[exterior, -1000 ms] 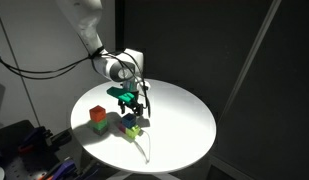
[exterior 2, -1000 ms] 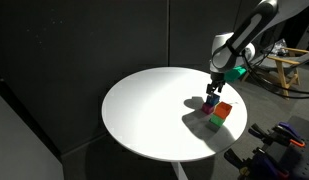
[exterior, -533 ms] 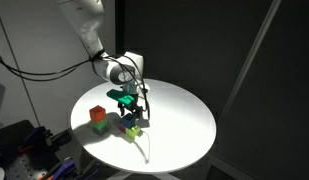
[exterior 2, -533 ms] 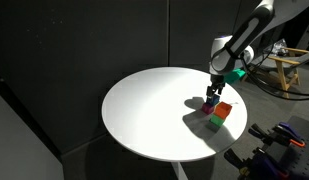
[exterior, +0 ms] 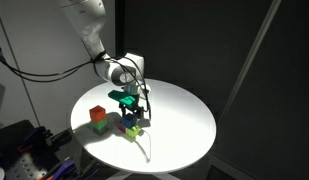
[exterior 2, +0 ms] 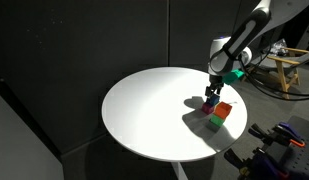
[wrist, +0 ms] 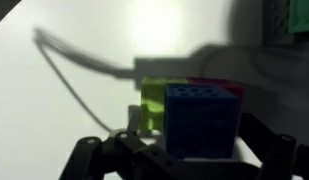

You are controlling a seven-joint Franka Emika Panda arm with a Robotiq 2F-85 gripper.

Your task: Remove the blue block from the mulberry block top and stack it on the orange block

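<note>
Hanging low over the cluster of cubes near the table (exterior: 184, 120) edge on the arm's side, with the tool (exterior: 131, 108) pointing straight down, apparently lining up for a pick from above. Bracketing the blue block (wrist: 202, 120) in the wrist view, with dark fingers (wrist: 102, 160) showing on either side of it. Only flanking it, not clenching it, since the fingers are still wide open.

Sitting on the mulberry block (wrist: 216, 83), that blue cube, with only a pinkish sliver peeking out behind its top edge and a yellow-green cube (wrist: 152, 98) just beside it. Probably helping the grasp, this raised perch, by keeping the fingers above the neighbours.

Waiting nearer the table edge, apart from the cluster: the orange block (exterior: 97, 112), itself riding on a green cube (exterior: 99, 126).

Judging from that, calling for a clean vertical lift and a high carry, since the target top is already raised. Risking a nudge to the yellow-green cube on the way up, or a wobbling three-high stack if set down off-centre.
</note>
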